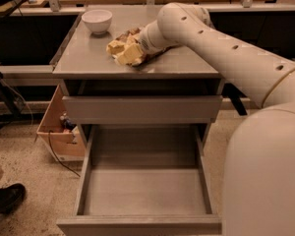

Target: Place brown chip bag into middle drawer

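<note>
Brown chip bag [122, 42] crumpled on the table [83, 60], white bowl [97, 20] at the table's back left, tool [129, 54] down on the bag, grip cannot be told, middle drawer [145, 195] open under the table top.

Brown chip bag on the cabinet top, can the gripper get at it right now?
Probably yes: the gripper sits right at the brown chip bag on the cabinet top, with nothing between them; the white bowl stands apart.

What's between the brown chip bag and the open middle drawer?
Camera view: the closed upper drawer front, below the brown chip bag and above the middle drawer. The gripper is at the bag on the cabinet top.
</note>
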Motion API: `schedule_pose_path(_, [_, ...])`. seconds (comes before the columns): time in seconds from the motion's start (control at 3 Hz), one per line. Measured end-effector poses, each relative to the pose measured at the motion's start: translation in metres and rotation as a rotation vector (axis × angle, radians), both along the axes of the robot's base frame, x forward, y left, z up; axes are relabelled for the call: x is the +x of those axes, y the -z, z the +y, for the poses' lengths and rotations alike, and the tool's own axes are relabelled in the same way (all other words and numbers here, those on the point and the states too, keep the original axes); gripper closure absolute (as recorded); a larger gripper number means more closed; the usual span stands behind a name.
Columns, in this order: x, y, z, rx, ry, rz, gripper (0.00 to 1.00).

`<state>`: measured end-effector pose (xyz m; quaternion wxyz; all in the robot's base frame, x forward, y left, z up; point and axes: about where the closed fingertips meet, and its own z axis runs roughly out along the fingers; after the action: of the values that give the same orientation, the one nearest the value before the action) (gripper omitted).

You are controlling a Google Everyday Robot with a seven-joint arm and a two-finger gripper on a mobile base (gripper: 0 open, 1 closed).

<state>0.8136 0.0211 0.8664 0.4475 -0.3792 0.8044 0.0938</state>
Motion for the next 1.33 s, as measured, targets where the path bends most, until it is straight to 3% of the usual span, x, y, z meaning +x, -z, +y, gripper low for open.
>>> schedule_pose_path(0.33, [0.029, 0.017, 0.005, 0.009, 0.067, 0.022, 0.00])
schedule_pose_path(0.67, [0.045, 0.026, -0.002, -0.008, 0.126, 0.025, 0.18])
schedule_pose_path(1.0, [0.049, 0.024, -0.006, -0.013, 0.143, 0.020, 0.41])
schedule_pose_path(1.33, [0.040, 0.002, -0.023, -0.032, 0.174, -0.022, 0.64])
